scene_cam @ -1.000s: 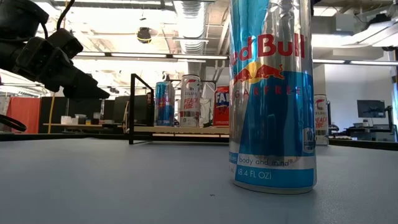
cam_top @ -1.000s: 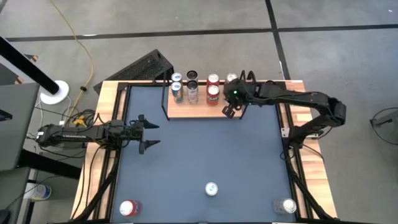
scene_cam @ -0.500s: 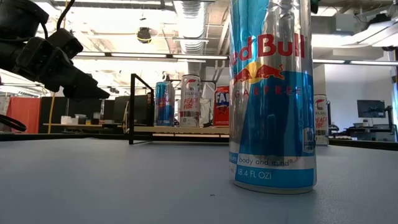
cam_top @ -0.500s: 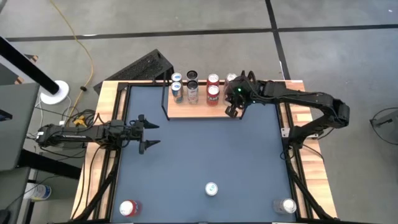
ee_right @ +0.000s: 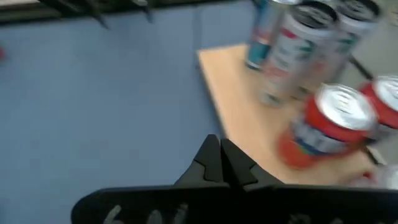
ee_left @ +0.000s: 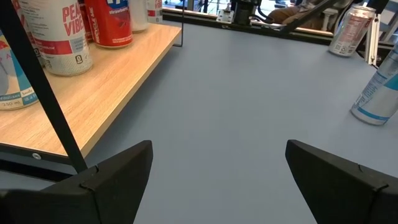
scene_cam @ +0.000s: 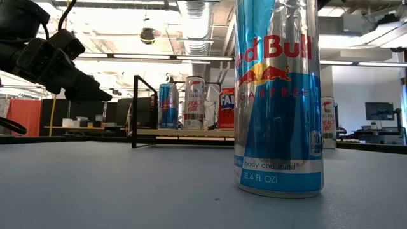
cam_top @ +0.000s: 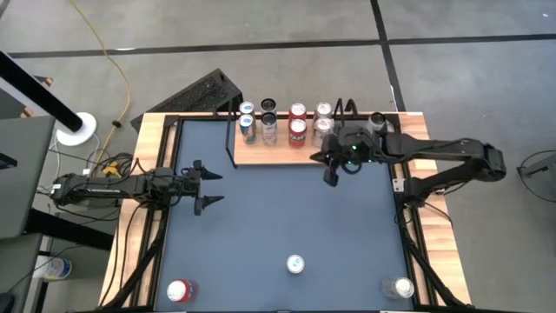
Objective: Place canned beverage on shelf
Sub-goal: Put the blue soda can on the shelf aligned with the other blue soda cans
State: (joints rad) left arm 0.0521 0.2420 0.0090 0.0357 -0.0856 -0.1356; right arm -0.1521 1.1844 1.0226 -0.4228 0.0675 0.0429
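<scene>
Being held just off the shelf [cam_top: 276, 149] front edge, the right gripper [cam_top: 330, 171] is clenched empty.
Spread left gripper [cam_top: 205, 185] fingers are being shown only by its wrist view.

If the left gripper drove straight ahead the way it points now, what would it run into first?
Probably nothing close: the left gripper, open, points across bare blue tabletop. The shelf lies off to one side and a blue can to the other; depth beyond is unclear.
</scene>
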